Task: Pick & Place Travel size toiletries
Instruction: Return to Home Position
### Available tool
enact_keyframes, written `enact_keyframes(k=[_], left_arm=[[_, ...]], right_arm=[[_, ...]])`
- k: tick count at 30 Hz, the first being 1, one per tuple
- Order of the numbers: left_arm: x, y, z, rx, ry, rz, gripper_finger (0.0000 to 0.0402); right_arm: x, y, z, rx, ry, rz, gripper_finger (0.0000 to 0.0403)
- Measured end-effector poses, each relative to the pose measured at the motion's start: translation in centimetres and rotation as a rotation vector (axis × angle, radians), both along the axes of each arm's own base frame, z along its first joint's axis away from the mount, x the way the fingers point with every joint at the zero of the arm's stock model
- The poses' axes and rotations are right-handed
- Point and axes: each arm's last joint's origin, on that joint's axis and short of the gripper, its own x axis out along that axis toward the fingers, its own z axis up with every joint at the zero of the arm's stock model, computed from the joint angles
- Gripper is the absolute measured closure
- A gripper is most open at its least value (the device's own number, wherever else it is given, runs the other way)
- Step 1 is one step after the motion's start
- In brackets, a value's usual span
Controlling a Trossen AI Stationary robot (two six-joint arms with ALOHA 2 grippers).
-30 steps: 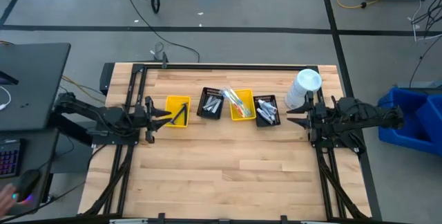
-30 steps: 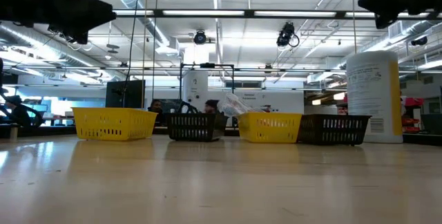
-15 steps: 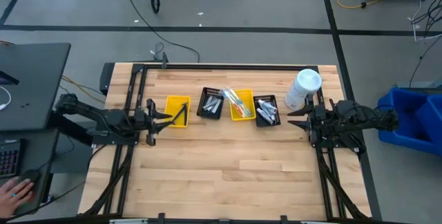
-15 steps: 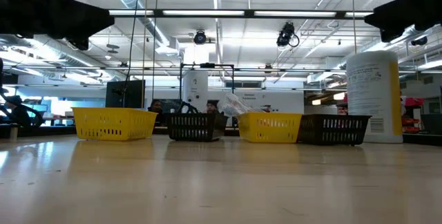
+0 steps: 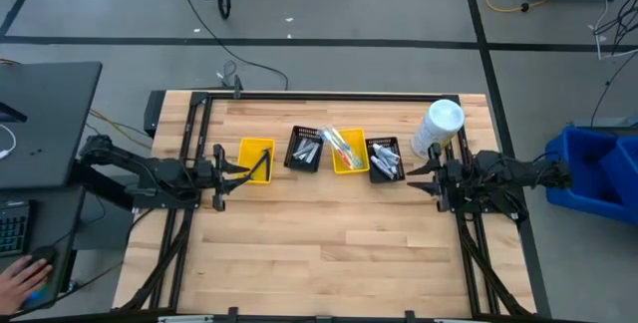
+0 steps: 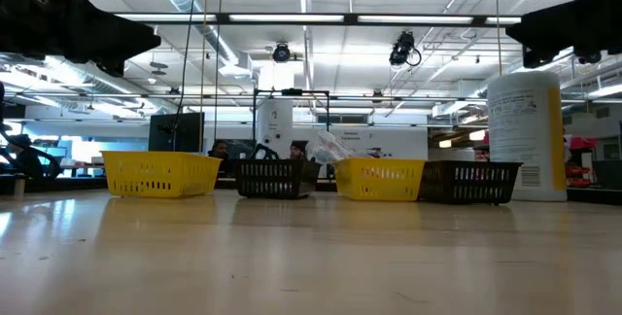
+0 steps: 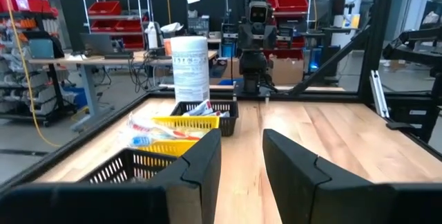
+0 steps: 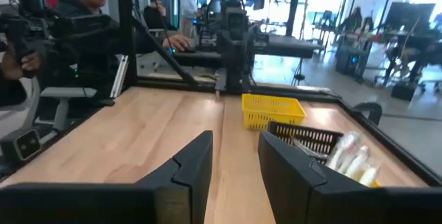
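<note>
The toiletries lie in a row of four small bins: white-grey items in a black bin (image 5: 305, 150), toothbrushes and a clear packet in a yellow bin (image 5: 348, 151), white-blue tubes in a black bin (image 5: 384, 159), and a dark item in the left yellow bin (image 5: 256, 161). My left gripper (image 5: 231, 168) (image 7: 242, 158) hovers open just left of the row. My right gripper (image 5: 414, 173) (image 8: 235, 158) hovers open just right of it. Both point at the bins from opposite ends, above the table.
A big white cylindrical bottle (image 5: 439, 127) (image 6: 526, 135) stands by the right black bin, close to my right arm. Bare wooden tabletop (image 5: 329, 243) stretches toward the near edge. A person (image 8: 76, 16) sits beyond the table's left side; a hand (image 5: 18, 281) rests off the table.
My right gripper has moved slightly toward the table's left, closer to the right black bin, and has come down a little. The bins and the bottle have kept still.
</note>
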Motion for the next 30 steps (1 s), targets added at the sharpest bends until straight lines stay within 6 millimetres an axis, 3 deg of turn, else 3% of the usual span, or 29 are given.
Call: enact_keyframes(k=[12, 17, 30], left_arm=[[0.0, 0.0, 0.0, -0.014, 0.002, -0.001, 0.0286], [0.0, 0.0, 0.0, -0.014, 0.001, -0.001, 0.0286], [0.0, 0.0, 0.0, -0.014, 0.001, -0.001, 0.0283]], right_arm=[[0.9, 0.1, -1.5, 0.022, -0.110, -0.001, 0.0281], [1.2, 0.1, -2.9, 0.049, -0.068, -0.001, 0.0273], [1.2, 0.2, -3.0, 0.180, -0.042, -0.001, 0.0269]])
